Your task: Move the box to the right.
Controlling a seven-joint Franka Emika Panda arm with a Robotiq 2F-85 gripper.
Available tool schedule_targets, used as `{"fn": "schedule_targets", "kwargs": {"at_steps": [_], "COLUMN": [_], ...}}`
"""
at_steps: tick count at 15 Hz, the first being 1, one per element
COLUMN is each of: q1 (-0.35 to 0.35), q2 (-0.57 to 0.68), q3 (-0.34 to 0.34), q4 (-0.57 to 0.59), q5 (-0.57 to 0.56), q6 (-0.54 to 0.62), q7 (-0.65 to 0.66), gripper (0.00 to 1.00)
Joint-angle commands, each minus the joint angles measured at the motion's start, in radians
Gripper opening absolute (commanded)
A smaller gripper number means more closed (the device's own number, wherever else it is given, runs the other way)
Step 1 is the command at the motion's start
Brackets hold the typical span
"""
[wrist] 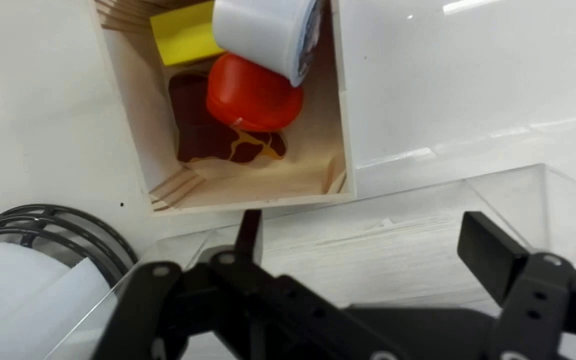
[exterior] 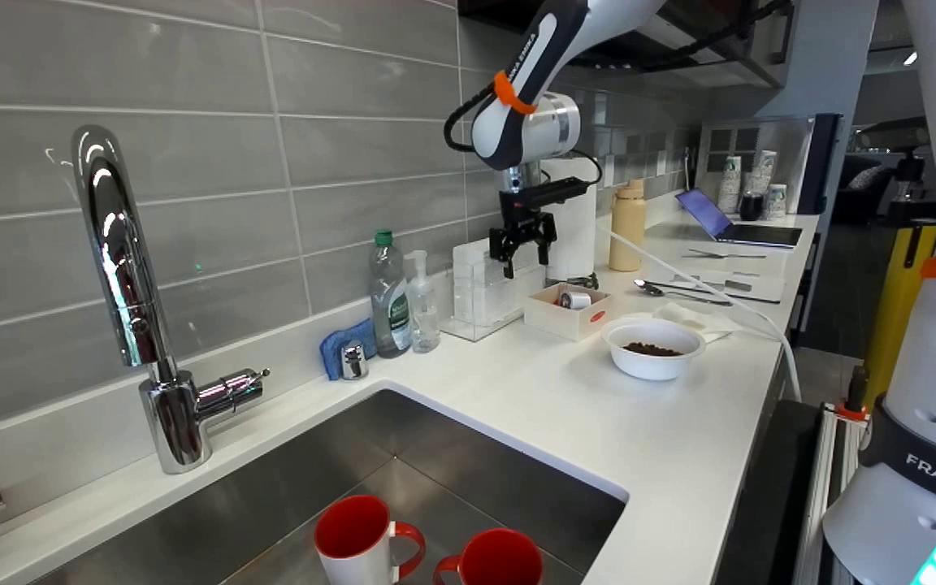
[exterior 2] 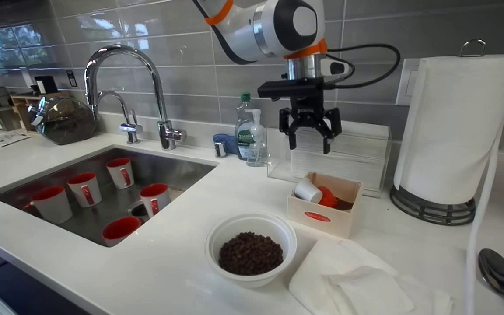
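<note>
Black two-fingered gripper midair, fingers wide apart
I've got it up higher than the pale, open-topped rectangular wooden box.

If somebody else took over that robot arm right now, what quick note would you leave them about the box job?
Gripper: open, holding nothing, raised clear of the box.
Box: on the counter, near the bowl; a white cup and a red piece are in it.
Done: these pictures don't settle whether any of the move to the right was made.
Left: if none was, probably lower, grip the box, move it right and let go. I'd go gently, since the things inside look loose.
</note>
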Motion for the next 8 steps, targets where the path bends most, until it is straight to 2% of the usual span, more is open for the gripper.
{"fn": "schedule_targets", "kwargs": {"at_steps": [1,4,8], "q1": [0.037,0.055,0.073], "q2": [-0.144,-0.218,-0.286], "q3": [-0.002,0.014,0.037], "q4": [-0.08,-0.11,-0.145], "q5": [-0.066,-0.092,-0.117], "q6": [-0.087,-0.169,-0.215], "q7": [0.019,0.02,0.039], "gripper": [1.0,1.0,1.0]}}
